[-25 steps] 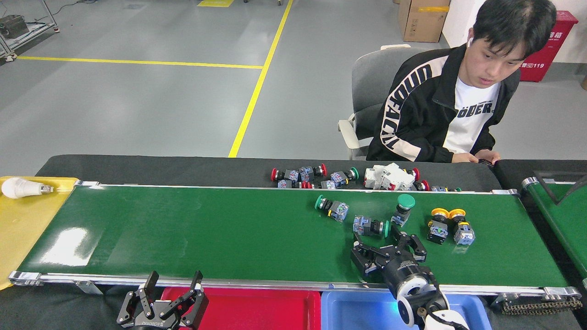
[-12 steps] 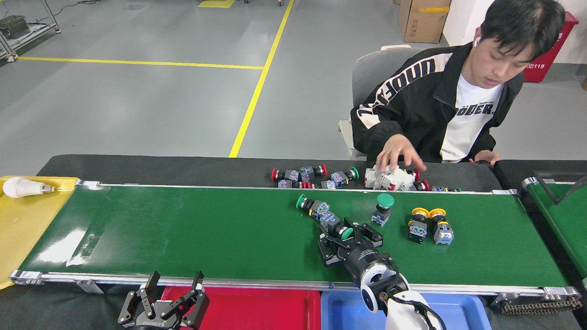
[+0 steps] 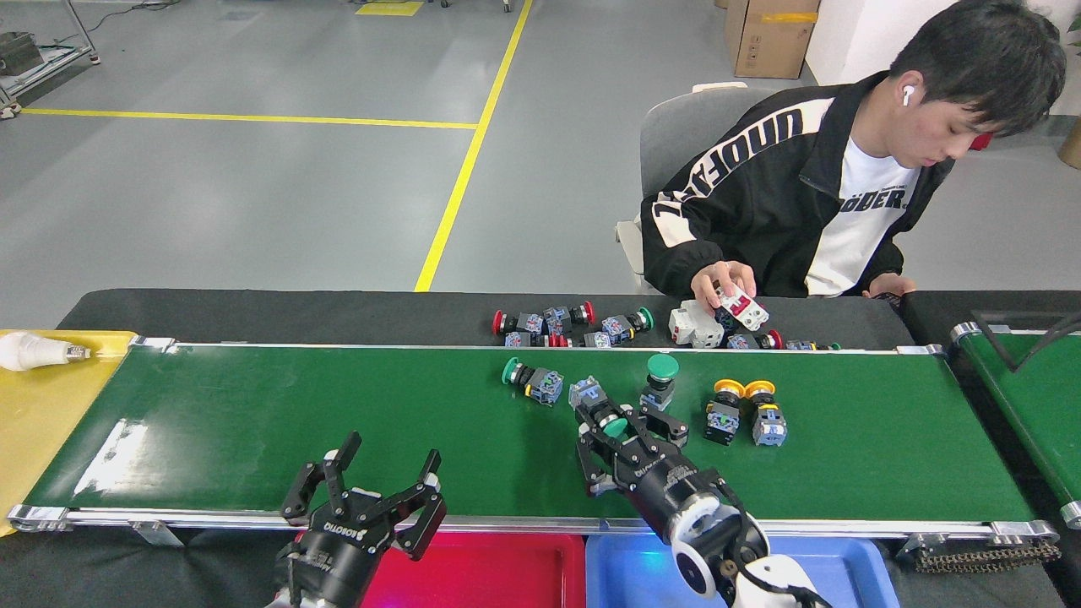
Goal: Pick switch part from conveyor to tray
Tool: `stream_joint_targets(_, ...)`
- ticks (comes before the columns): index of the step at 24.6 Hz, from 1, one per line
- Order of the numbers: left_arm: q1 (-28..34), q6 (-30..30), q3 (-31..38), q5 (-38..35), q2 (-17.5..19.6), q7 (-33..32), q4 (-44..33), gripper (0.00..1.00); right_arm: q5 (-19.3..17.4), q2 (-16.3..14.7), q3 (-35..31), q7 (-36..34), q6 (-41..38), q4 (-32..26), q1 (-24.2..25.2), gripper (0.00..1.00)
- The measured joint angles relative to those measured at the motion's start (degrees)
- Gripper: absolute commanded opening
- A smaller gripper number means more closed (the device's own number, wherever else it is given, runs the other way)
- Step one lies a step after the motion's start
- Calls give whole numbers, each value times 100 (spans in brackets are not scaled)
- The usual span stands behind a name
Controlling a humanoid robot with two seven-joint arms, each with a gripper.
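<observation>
A: Right end effector (image 3: pixel 621 431)?
B: Lower centre-right of frame, over the conveyor (image 3: pixel 338 422). Fingers straddle a green-capped switch part (image 3: pixel 601 411); cap sits btwn them. Clamped or just around it, can't tell.

A: Left end effector (image 3: pixel 363 490)?
B: Lower left-centre, at the belt's near rail. Fingers spread apart, nothing in them.

A: Other parts on the belt?
B: Green-capped one lying down (image 3: pixel 532 382) just left of the right end effector. Upright green mushroom switch (image 3: pixel 659 380) just right of it. Two yellow-capped switches (image 3: pixel 743 409) further right, side by side.

A: Trays?
B: Red tray (image 3: pixel 498 574) and blue tray (image 3: pixel 625 574) along the bottom edge, below the near rail. Yellow tray (image 3: pixel 42 405) at far left w/ a white bulb (image 3: pixel 29 350) on it.

A: Behind the belt?
B: Pile of loose switches (image 3: pixel 574 325) on the black table (image 3: pixel 253 312). Seated person, upper right; one hand (image 3: pixel 722 283) on a white-red part (image 3: pixel 743 308).
</observation>
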Motion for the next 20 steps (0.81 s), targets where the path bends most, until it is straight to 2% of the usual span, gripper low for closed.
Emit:
stream_joint_targets(1,-197,-5,-118,-36,0,-22,258,100,0,0,3,-3,-370,-169,269,44)
stream_joint_targets(3,-591,28,-242,-125,-16,-42,818,100,-1,20,5,100,-873,-302,622,100)
stream_joint_targets(7,-1221,91,-329,-263,-84,-56,1854,100,-5,251,7,281,-1263,-330,958,99)
stream_joint_targets(13,-1891,267,-336,-267,-167,-58,2999,100,-36,323,-143,338,-1366,-371,720,98)
stream_joint_targets(17,-2292,454,-336,-268,-179,31,3608,100,-77,367,-1059,341,-783,-597,477,96)
stream_joint_targets(20,-2658,614,-335,-268,-179,181,4164,100,-77,336,-1600,352,-36,-953,526,96)
